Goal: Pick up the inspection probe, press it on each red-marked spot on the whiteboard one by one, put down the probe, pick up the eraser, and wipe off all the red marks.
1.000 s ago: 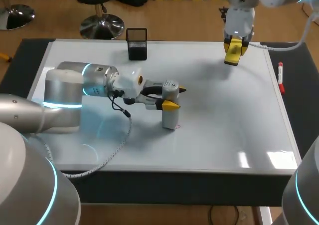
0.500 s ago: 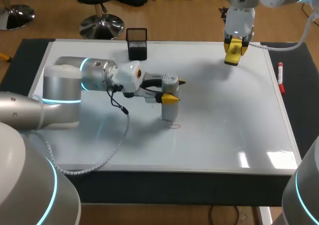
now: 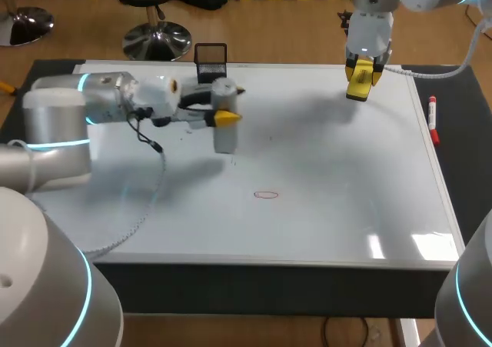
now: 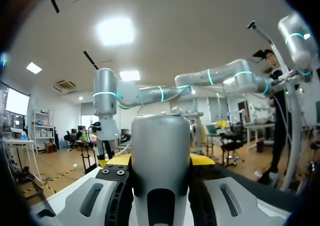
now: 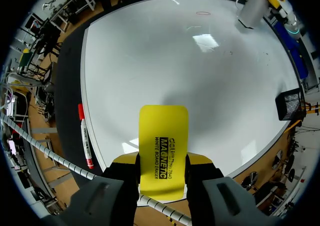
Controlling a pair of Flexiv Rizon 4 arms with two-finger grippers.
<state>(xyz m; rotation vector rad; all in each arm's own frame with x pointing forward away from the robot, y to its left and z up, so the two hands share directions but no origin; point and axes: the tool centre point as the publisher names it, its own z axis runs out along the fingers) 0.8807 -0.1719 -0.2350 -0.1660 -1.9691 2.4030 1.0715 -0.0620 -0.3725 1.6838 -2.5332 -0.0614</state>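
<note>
Probe (image 3: 224,124) clamped in left gripper (image 3: 233,105) | eraser (image 5: 163,146) clamped in right gripper (image 3: 361,76) | red mark (image 3: 266,195) near front edge of whiteboard (image 3: 346,208), unwiped | judged: probe set-down and wiping outstanding

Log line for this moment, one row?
left gripper shut on probe | right gripper shut on eraser | red mark on whiteboard unwiped

Right gripper (image 5: 162,159): closed on the eraser, one yellow tip pressing each long side.
Eraser (image 5: 163,146): yellow, flat, sticking out ahead toward 12 o'clock, above the whiteboard's near edge.
Whiteboard (image 5: 165,60): white, spreading ahead of the gripper on the dark desk (image 5: 67,85).
Red mark (image 5: 203,13): small oval, far off at 12 to 1 o'clock.
Probe (image 5: 251,8): grey cylinder at 1 o'clock, right of the mark.
Marker (image 5: 85,136): red-capped, at 9 o'clock, on the desk just beside the board.
Mesh cup (image 5: 289,104): black, at 2 o'clock, at the board's edge.
</note>
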